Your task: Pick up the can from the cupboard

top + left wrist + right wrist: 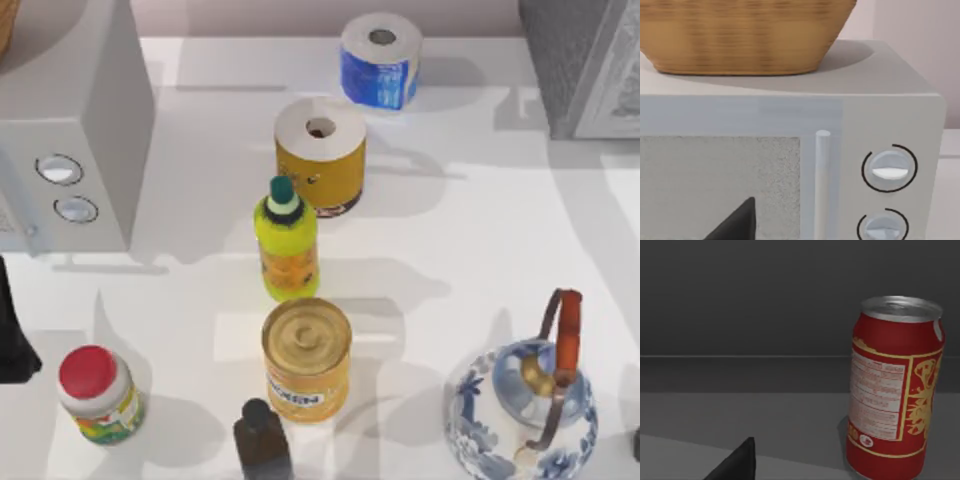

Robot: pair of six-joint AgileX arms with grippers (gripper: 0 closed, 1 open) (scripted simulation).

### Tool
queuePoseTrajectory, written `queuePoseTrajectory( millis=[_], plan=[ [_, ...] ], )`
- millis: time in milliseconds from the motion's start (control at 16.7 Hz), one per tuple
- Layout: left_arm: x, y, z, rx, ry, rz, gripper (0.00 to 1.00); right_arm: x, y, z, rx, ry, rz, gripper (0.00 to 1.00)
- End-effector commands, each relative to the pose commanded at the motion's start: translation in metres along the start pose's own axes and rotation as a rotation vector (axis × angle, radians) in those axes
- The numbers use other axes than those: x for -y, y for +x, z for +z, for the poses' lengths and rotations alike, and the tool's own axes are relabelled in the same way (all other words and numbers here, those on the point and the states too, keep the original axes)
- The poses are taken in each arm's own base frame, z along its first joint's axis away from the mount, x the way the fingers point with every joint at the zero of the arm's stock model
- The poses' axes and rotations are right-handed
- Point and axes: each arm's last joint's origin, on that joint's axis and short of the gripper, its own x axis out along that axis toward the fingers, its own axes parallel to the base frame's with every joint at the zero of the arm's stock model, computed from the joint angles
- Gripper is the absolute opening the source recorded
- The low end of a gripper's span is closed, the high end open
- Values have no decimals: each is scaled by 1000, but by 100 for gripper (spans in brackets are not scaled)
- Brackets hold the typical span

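You have the white table [470, 240] under everything, crowded from end to end. At its far right corner stands the cupboard [575, 60], dark grey and speckled with a white framed front; the right wrist view looks at a dark grey floor and back wall that I take for its inside. At the far left sits the pale grey box [70, 130] with two round dials, and the left wrist view shows a woven basket [740, 35] resting on top of it.

Near the right front edge you see a blue-and-white teapot [520, 415]. Down the middle run a blue-wrapped paper roll [380, 60], a yellow-wrapped roll [320, 155], a yellow-green bottle [287, 240], the big yellow tin [307, 358] and a dark bottle [262, 440]. A red-lidded jar [98, 395] stands at the front left.

The can [895, 390] stands upright on that dark floor, red with gold print and a silvery top. The right hand has one dark fingertip [737, 462] low in that view, apart from the can and to one side of it; I cannot tell how its fingers stand.

The left hand's fingertip [737, 222] sits before the box's door, and its fingers are equally unclear.
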Motion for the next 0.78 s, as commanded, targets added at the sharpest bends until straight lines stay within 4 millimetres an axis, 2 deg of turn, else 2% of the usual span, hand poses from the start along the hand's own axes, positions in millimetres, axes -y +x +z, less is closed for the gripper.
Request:
queuePoseTrajectory(
  millis=[240,600,780],
  plan=[
    [0,0,0,0,0,0,100,-1,5,0,-2,0,2,100],
    [0,0,0,0,0,0,100,0,52,1,0,0,0,100],
    [0,0,0,0,0,0,100,0,60,0,0,0,0,100]
  ],
)
